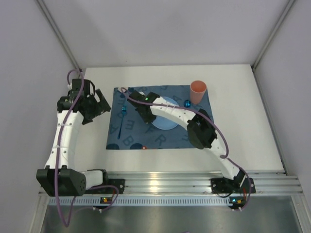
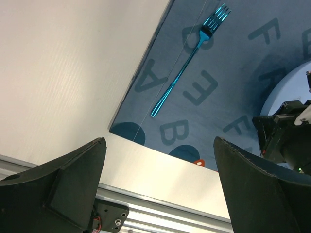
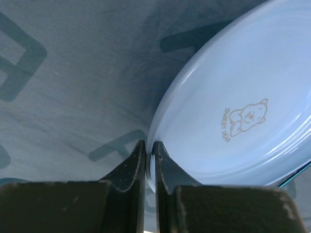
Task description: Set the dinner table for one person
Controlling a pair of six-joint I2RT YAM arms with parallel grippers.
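Observation:
The white dinner table carries a dark blue letter-printed placemat. A light blue plate with a bear print lies on the placemat; it also shows in the top view. My right gripper is shut on the plate's rim, one finger on each side of it. A blue metallic fork lies on the placemat's left part, also seen from above. An orange cup stands at the placemat's far right corner. My left gripper is open and empty above the table left of the placemat.
A small blue shiny object lies beside the cup. The right arm stretches across the placemat. An aluminium rail runs along the near edge. Grey walls enclose the table on three sides.

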